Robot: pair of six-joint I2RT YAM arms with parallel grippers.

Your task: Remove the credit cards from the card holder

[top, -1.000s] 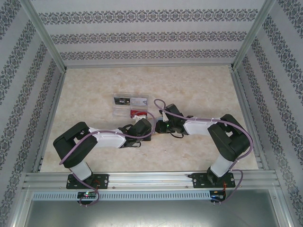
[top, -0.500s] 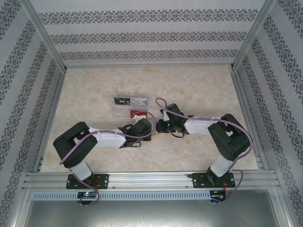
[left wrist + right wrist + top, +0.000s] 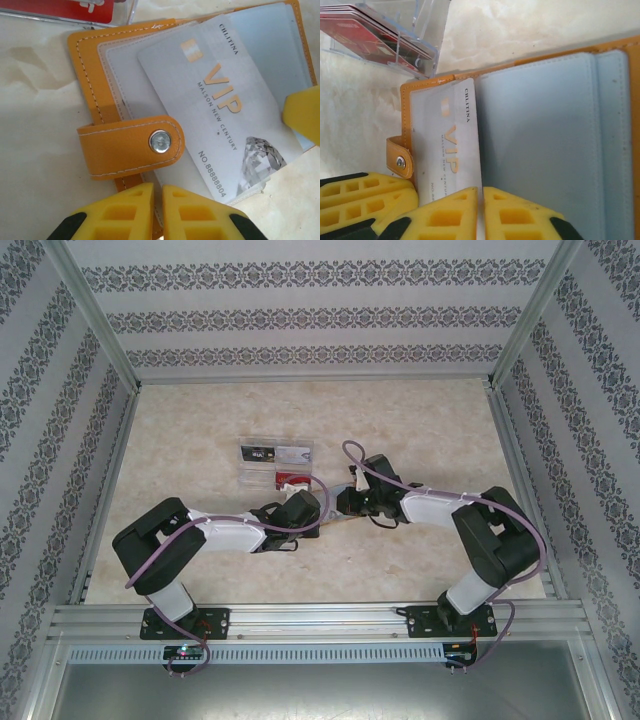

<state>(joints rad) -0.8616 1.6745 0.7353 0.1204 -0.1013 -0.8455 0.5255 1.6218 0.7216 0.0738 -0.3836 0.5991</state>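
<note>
Closest in, the left gripper (image 3: 152,212) has its jaws nearly together. Its tips are down at the near edge of the card holder (image 3: 100,75), right by the snap strap (image 3: 130,145). Looks like it's pinning the thing, though I can't tell if it's truly touching.

The right gripper (image 3: 480,210) is narrow too, with nothing between its jaws that I can make out. Its tips sit at the long edge of the VIP card (image 3: 452,145).

The holder lies open flat on the surface (image 3: 35,150) between the two arms, and the card pokes out of its grey-blue pocket at a slant. Key bit: the card's long axis runs pretty much straight away from the right jaws. So that's the arm nearer it, and I'd guess the drag comes back that way.

Farther off sits a clear tray (image 3: 415,50) with red cards (image 3: 360,30).
</note>
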